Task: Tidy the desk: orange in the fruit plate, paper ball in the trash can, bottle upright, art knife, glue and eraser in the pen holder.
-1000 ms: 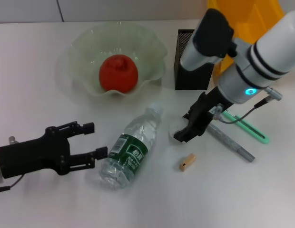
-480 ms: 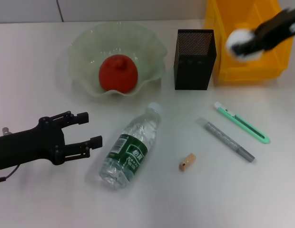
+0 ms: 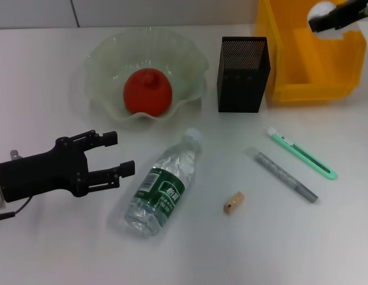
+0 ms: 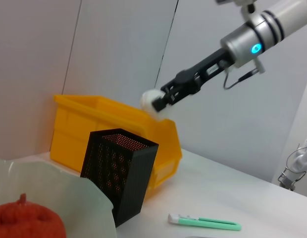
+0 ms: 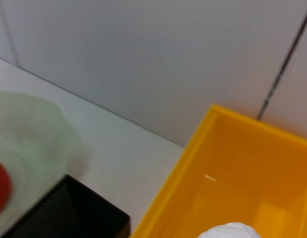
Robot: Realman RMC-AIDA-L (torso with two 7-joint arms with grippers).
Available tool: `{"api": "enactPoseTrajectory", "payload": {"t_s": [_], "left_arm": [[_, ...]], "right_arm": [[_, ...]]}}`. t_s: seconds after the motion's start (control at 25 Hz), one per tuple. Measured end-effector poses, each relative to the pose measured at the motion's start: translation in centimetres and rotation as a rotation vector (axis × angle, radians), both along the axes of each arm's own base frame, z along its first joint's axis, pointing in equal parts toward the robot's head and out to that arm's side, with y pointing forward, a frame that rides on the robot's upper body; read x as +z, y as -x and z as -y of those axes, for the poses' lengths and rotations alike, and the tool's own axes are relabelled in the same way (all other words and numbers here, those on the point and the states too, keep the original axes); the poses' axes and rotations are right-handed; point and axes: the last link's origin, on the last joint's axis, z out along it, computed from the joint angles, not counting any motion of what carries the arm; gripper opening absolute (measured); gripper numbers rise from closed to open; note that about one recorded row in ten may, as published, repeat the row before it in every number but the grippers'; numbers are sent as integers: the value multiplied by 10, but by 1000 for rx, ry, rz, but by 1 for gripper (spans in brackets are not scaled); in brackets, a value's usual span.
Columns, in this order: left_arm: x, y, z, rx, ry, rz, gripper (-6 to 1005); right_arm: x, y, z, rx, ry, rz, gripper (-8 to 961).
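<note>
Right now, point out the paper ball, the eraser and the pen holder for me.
paper ball (image 4: pixel 150 98), left wrist view, on its white crumpled side held by the right gripper above the trash can.
eraser (image 3: pixel 234 202), head view, middle of the tan block.
pen holder (image 3: pixel 243 81), head view, on its front mesh wall.

The bottle (image 3: pixel 162 187) label's white characters are unreadable.

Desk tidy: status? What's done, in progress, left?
Done: orange sits in the fruit plate. In hand: right gripper holds the paper ball above the trash can. Left: bottle lies on its side beside the open left gripper; eraser, green knife and grey stick remain outside the pen holder.
</note>
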Motion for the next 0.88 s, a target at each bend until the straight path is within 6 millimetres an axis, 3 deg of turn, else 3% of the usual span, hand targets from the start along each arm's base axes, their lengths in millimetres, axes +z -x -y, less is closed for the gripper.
{"api": "enactPoseTrajectory", "payload": {"t_s": [0.32, 0.6, 0.64, 0.72, 0.76, 0.8, 0.88], "left_arm": [[3, 0, -3, 7, -8, 6, 826], [9, -4, -5, 40, 15, 37, 825], [11, -6, -5, 41, 31, 47, 825], [15, -11, -5, 40, 64, 64, 825], [15, -11, -5, 40, 64, 64, 825], [15, -11, -5, 40, 64, 64, 825], [23, -28, -14, 54, 117, 70, 825]], "right_arm": [[-12, -7, -3, -26, 4, 0, 603], [-7, -12, 15, -7, 26, -91, 711], [-6, -12, 33, 40, 76, -175, 711], [-6, -14, 43, 69, 106, -212, 710], [-8, -21, 65, 150, 181, -290, 710], [-8, -21, 65, 150, 181, -290, 710], [-15, -48, 99, 245, 244, -396, 710]]}}
